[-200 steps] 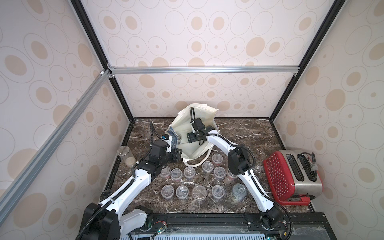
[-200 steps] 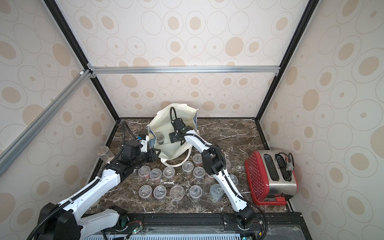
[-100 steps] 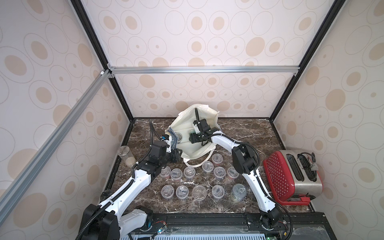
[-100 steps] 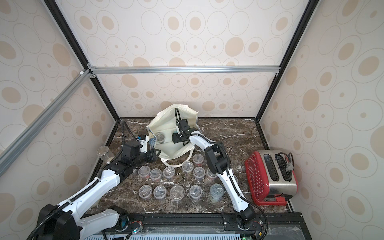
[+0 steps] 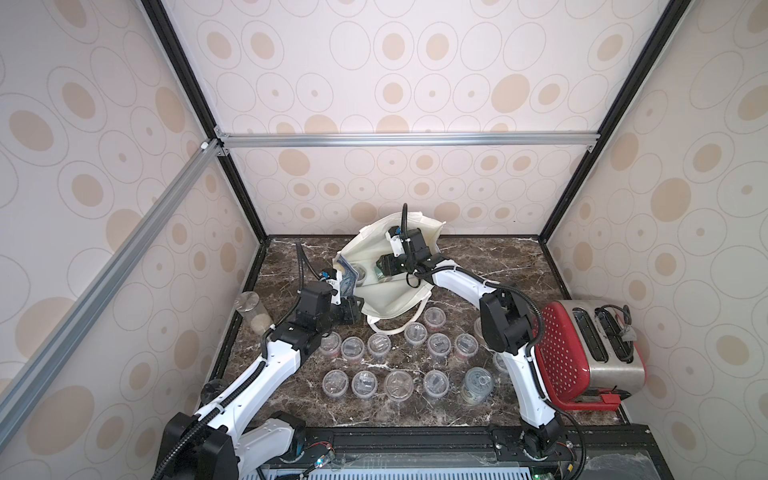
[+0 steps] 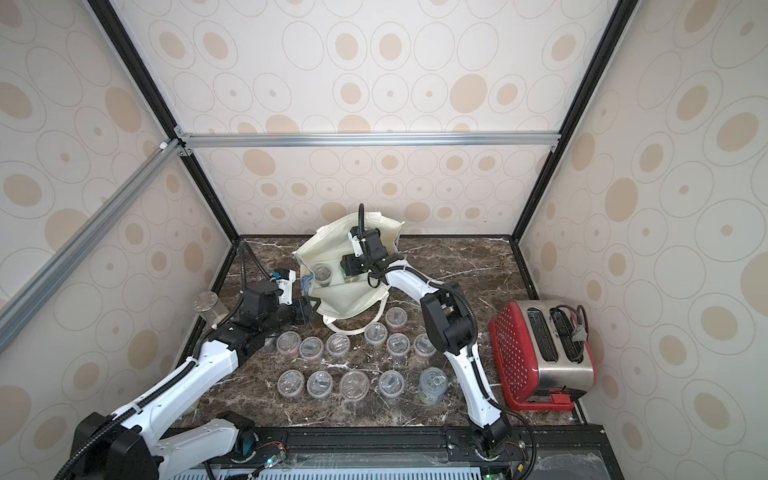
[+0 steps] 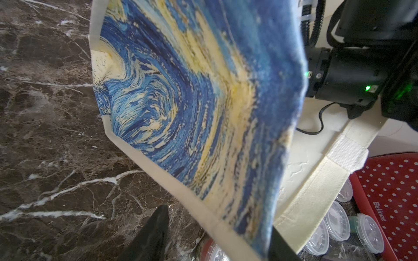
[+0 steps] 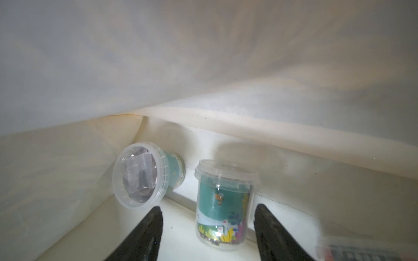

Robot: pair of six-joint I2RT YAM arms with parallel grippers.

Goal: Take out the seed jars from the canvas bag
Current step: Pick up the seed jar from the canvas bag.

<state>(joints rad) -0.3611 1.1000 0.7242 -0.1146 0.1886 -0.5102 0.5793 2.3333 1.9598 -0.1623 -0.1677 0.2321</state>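
Note:
The canvas bag lies at the back of the marble table with its mouth held up. My right gripper is inside the bag and open. An upright teal-labelled seed jar stands between its fingers, with a gap on each side. Another seed jar lies on its side beside it. My left gripper is open at the bag's printed side, the hem passing between its fingers. Several seed jars stand in two rows on the table.
A red toaster sits at the right edge, close to my right arm's elbow. A tall clear cylinder with beige grains stands by the left wall. A white strap handle loops onto the table in front of the bag.
My right arm has reached farther into the bag, its elbow swinging right, and the bag's upper flap has shifted. My left arm has stayed in place.

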